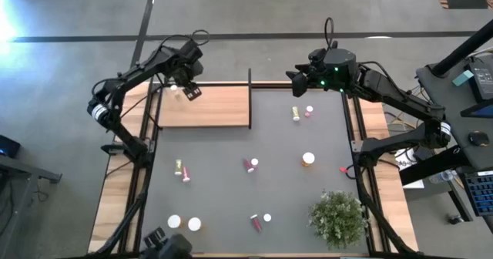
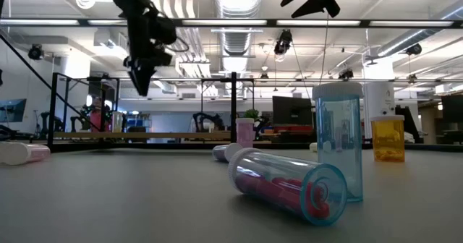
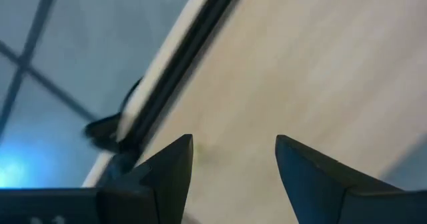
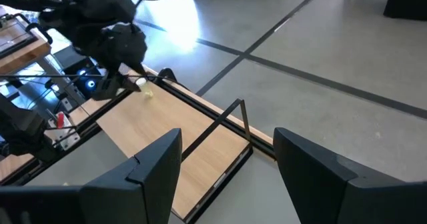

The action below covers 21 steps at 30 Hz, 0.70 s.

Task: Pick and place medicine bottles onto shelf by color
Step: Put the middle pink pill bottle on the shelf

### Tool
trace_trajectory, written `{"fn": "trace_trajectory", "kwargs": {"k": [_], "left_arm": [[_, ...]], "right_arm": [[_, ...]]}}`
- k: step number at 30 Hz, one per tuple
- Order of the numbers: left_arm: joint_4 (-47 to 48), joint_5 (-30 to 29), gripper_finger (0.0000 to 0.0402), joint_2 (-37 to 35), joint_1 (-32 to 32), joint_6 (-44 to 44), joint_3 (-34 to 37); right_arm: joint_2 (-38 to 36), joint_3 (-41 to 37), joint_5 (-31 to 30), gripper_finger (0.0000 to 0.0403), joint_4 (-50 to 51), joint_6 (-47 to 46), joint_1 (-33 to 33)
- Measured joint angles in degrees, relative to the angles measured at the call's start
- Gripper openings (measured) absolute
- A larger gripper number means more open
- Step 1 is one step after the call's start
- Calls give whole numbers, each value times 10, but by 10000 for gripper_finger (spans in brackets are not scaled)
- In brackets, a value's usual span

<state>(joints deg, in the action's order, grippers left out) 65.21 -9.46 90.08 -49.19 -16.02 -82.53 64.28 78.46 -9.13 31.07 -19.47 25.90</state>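
From the high view we judge the task barely begun: the flat light-wood shelf (image 1: 204,107) at the table's far left carries one standing bottle that we can make out, while the other small white-capped medicine bottles (image 1: 252,164) lie scattered over the dark grey tabletop (image 1: 231,197), pink, orange, yellow-green and white mixed, some near the bushy green plant (image 1: 337,217). The left gripper (image 1: 187,89) hovers over the shelf's far left corner with nothing at its tips; the right gripper (image 1: 294,79) waits above the table's far edge. In the low view we see a clear bottle with pink contents (image 2: 289,186) on its side and an orange one (image 2: 388,137) upright, both unsorted. The left wrist view shows its fingers (image 3: 175,163) apart over bare wood, nothing between them. The right wrist view shows its own fingers (image 4: 157,163) wide and empty, and a small yellowish bottle (image 4: 143,85) standing on the shelf near the left gripper; it is not gripped.
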Motion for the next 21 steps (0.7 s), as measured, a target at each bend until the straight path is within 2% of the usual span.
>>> {"fn": "trace_trajectory", "kwargs": {"k": [6,14,21], "left_arm": [[-5,76,197,-36,90,80,3],[-21,78,197,-50,240,115,4],[-126,79,197,-39,354,141,22]], "right_arm": [[0,0,0,226,0,0,0],[0,0,0,226,0,0,0],[0,0,0,226,0,0,0]]}}
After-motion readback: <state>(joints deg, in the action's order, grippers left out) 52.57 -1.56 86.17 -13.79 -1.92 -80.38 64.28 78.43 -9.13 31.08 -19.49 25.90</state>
